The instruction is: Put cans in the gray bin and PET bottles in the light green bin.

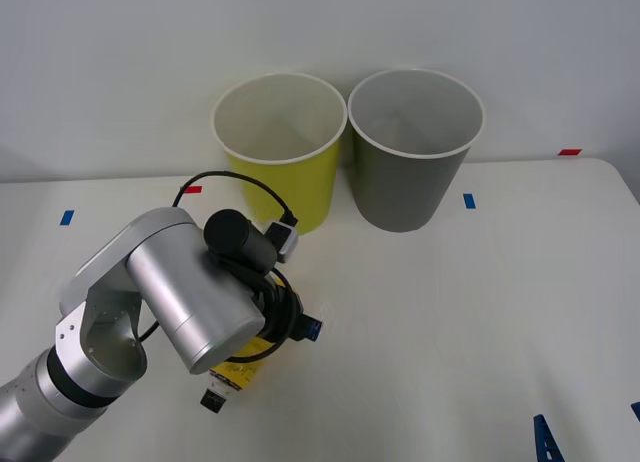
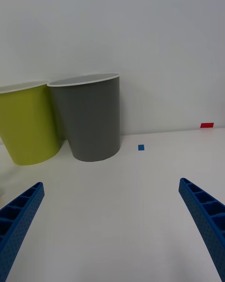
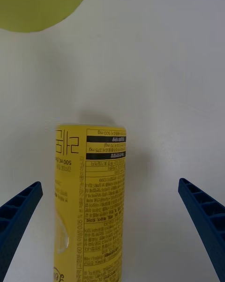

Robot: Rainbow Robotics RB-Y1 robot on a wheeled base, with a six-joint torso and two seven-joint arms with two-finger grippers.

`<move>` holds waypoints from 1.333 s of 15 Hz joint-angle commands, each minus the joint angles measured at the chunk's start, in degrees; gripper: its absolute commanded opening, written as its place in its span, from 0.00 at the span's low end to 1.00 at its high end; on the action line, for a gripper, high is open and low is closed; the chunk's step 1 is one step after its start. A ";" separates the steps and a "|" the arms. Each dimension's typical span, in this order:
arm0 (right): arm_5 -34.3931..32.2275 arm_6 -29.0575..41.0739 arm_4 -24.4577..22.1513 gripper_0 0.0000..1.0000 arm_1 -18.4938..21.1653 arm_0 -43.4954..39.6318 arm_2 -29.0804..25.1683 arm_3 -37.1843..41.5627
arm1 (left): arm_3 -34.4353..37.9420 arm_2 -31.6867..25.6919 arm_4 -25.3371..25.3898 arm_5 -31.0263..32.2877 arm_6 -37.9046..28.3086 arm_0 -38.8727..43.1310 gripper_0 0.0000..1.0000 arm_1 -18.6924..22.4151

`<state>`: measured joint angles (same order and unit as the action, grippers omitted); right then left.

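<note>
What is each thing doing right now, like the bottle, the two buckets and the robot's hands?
PET bottle: lying on the table, between the open blue fingers, not gripped.
Light green bin: upright, nothing visible inside.
Gray bin: upright, nothing visible inside, beside the green one.
Left gripper: open, over the bottle.
Right gripper: open, holding nothing, facing the bins.

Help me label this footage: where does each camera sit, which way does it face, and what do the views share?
Front view: above the arms, looking down at the table; left arm over the bottle, right pincer at the bottom corner.
Right wrist view: low, facing the gray bin and light green bin; open blue fingers.
Left wrist view: looking down at the lying bottle between the open left pincer.
Shared: both bins in front and right wrist views.
</note>
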<state>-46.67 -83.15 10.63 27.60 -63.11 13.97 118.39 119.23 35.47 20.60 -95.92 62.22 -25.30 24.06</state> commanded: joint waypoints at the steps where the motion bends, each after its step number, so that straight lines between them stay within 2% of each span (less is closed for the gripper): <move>1: 0.00 0.00 0.00 1.00 0.00 0.00 0.00 0.00 | -2.07 -0.05 -0.48 -0.06 0.44 -0.01 1.00 -1.12; 7: 0.00 0.00 0.00 1.00 0.00 0.00 0.00 0.00 | -5.23 0.04 -2.50 0.03 2.46 -0.10 1.00 -2.00; 13: 0.00 0.00 0.00 1.00 0.00 0.00 0.00 0.00 | -11.12 0.04 -2.32 -0.06 3.61 -2.38 1.00 -3.58; 20: 0.00 0.00 0.00 1.00 0.00 0.00 0.00 0.00 | -13.76 -0.05 -2.76 0.03 4.75 -3.17 1.00 -5.16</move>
<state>-46.67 -83.15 10.63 27.60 -63.11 13.97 118.39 105.83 35.42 18.03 -95.95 66.77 -28.32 19.01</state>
